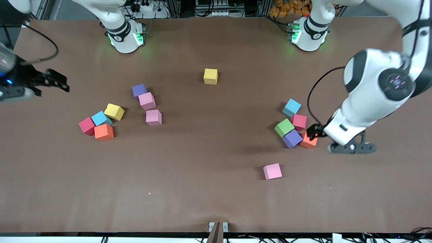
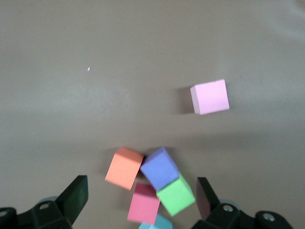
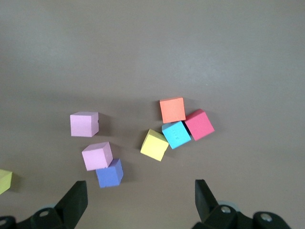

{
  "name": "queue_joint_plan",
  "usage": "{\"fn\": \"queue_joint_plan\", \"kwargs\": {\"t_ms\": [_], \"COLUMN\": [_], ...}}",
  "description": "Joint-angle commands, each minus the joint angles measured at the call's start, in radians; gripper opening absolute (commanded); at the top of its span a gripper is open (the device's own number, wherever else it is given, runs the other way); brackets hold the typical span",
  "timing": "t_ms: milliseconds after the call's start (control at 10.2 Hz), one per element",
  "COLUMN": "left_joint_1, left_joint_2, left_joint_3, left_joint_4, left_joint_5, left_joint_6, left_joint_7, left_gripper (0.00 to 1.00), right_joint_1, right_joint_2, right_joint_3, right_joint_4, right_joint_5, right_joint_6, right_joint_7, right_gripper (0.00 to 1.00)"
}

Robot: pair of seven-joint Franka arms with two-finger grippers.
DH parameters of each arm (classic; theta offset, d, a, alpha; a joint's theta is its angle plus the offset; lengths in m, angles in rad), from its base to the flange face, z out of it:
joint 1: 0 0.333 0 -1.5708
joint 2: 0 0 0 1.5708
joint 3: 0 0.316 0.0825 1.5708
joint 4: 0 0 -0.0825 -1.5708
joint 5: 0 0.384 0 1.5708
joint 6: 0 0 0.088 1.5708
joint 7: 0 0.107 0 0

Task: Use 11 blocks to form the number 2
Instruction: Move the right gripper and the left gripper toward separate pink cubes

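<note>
Table [image 1: 216, 195]: brown surface carrying loose foam cubes in two clusters plus two singles; no digit is assembled.
Cluster toward the right arm's end: red block [image 1: 87, 126], light blue block [image 1: 100, 118], yellow block [image 1: 114, 111] and orange block [image 1: 104, 132] packed together, the orange one nearest the front camera.
Beside that cluster, toward the table's middle: purple block [image 1: 139, 90] touching a pink block [image 1: 147, 100]; a second pink block [image 1: 154, 117] just apart, nearer the front camera.
Single yellow block [image 1: 210, 76]: alone near mid-table, farther from the front camera than all other cubes.
Cluster toward the left arm's end: light blue cube [image 1: 291, 107], red cube [image 1: 299, 122], green cube [image 1: 284, 128], purple cube [image 1: 292, 138] and orange cube [image 1: 307, 141], the last partly hidden by the arm.
Single pink cube [image 1: 272, 171]: alone, nearest the front camera.
Left gripper [image 2: 142, 196]: hangs over the cluster at its own end, fingers spread wide, grasping nothing.
Right gripper [image 3: 141, 199]: raised at the table's edge at the right arm's end, fingers spread wide and empty; its wrist view takes in the seven cubes there.
</note>
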Motion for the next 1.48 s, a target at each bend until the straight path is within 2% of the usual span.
{"fn": "queue_joint_plan", "kwargs": {"t_ms": [0,99,197,591,788,1084,1281,1379], "left_joint_1": [-0.033,-0.043,-0.044,-0.073,-0.076,-0.086,-0.087,-0.087], "left_joint_2": [0.128,0.17,0.203,0.311,0.357,0.427,0.471,0.486], "left_joint_3": [0.011,0.011,0.01,0.005,0.005,0.002,-0.01,-0.012], "left_joint_4": [0.078,0.1,0.116,0.158,0.163,0.207,0.25,0.264], "left_joint_5": [-0.014,-0.012,-0.014,-0.035,-0.111,-0.116,-0.118,-0.118], "left_joint_6": [0.099,0.108,0.129,0.241,0.294,0.32,0.321,0.321], "left_joint_7": [-0.125,-0.173,-0.182,-0.323,-0.319,-0.308,-0.308,-0.308], "left_gripper": [1.0,1.0,1.0,1.0,1.0,1.0,1.0,1.0], "right_joint_1": [0.046,0.081,0.114,0.311,0.326,0.327,0.328,0.337], "right_joint_2": [-0.014,-0.016,-0.005,0.098,0.153,0.213,0.271,0.291], "right_joint_3": [0.012,0.013,0.015,0.03,0.033,0.033,0.036,0.036], "right_joint_4": [-0.265,-0.36,-0.41,-0.398,-0.395,-0.412,-0.468,-0.481], "right_joint_5": [0.012,0.012,0.012,0.012,0.012,0.012,0.012,0.012], "right_joint_6": [0.261,0.395,0.467,0.483,0.563,0.629,0.782,0.813], "right_joint_7": [0.016,0.028,0.045,0.253,0.255,0.255,0.263,0.264], "right_gripper": [1.0,1.0,1.0,1.0,1.0,1.0,1.0,1.0]}}
